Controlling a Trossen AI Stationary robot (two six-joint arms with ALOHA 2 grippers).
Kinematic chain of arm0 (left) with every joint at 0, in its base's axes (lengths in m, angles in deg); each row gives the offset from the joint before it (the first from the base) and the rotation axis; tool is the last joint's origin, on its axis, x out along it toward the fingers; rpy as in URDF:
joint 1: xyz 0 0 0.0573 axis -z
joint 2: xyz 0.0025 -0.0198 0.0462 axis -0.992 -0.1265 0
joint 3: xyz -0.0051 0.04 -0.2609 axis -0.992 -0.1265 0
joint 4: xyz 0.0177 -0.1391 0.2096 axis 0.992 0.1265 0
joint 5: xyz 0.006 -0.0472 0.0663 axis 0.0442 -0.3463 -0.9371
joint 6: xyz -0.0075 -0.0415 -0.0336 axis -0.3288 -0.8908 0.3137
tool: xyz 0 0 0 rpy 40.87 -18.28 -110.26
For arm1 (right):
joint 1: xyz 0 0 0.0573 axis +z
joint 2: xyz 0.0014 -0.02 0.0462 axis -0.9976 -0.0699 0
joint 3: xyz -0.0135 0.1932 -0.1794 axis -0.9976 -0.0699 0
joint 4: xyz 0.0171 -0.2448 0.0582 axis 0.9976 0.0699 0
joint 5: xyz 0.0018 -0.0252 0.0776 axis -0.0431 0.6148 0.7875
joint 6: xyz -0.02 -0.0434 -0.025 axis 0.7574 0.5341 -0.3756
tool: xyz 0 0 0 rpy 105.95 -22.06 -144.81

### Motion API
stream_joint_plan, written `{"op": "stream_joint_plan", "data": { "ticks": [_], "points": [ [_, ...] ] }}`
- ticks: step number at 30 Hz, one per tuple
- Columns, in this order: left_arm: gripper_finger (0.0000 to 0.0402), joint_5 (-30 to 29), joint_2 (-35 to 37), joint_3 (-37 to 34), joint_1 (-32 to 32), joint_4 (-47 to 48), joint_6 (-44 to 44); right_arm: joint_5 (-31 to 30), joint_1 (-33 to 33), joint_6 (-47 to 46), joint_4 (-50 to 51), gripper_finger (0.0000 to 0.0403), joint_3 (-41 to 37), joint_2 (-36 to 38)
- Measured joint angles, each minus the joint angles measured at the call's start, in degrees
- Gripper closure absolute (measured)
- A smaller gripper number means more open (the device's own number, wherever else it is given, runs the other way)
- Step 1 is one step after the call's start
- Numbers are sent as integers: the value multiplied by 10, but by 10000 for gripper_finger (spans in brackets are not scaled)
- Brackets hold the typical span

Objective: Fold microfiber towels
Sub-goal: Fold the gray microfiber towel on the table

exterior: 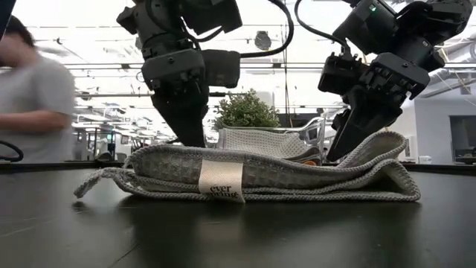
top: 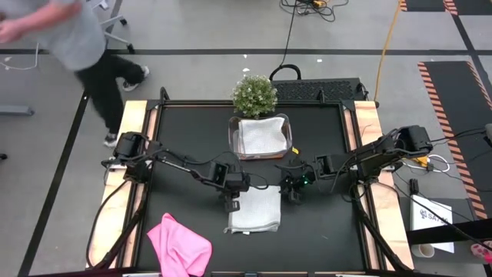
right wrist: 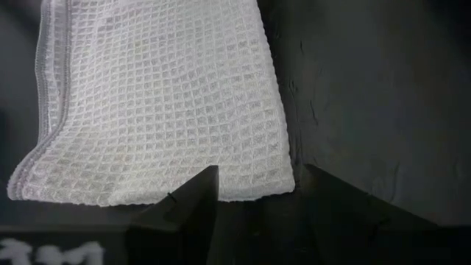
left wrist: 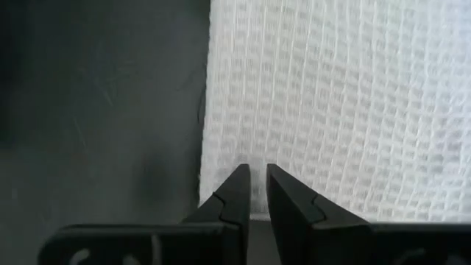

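The microfiber towels are spread over a black table [top: 184, 131]: we see one light grey towel [top: 255, 209] lying folded near the middle of the front half, a second grey towel [top: 260, 135] sitting inside a clear plastic tub [top: 287, 128] toward the back, and a bright pink towel [top: 180, 245] crumpled at the front left corner. The folded grey towel lies flat in layers, its white label [exterior: 220, 181] facing the low camera.

Our left arm reaches in from the left edge, bent at the elbow, with the wrist pointing down at the far left corner of the folded towel. The left gripper [left wrist: 258, 179] has its two fingers drawn nearly together, tips resting right at the towel's edge; we cannot tell whether any cloth is pinched between them.

Our right arm comes in from the right edge, forearm stretched toward the centre and wrist tipped downward. The right gripper [right wrist: 257, 179] stands with its fingers partly open and nothing between them, poised just beside the towel's far right corner, which lies free on the table.

A small potted plant [top: 254, 95] stands behind the tub. A person [top: 73, 42] in a grey top is beyond the table's back left corner.
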Motion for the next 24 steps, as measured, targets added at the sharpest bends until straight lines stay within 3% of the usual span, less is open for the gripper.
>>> {"op": "stream_joint_plan", "data": {
  "ticks": [19,24],
  "points": [
    [359,15,0,0,-1,-49,-17,2,0,-35,0,215,0,0],
    [311,9,0,0,-6,-28,-29,3,0,-45,0,215,0,0]
  ]
}}
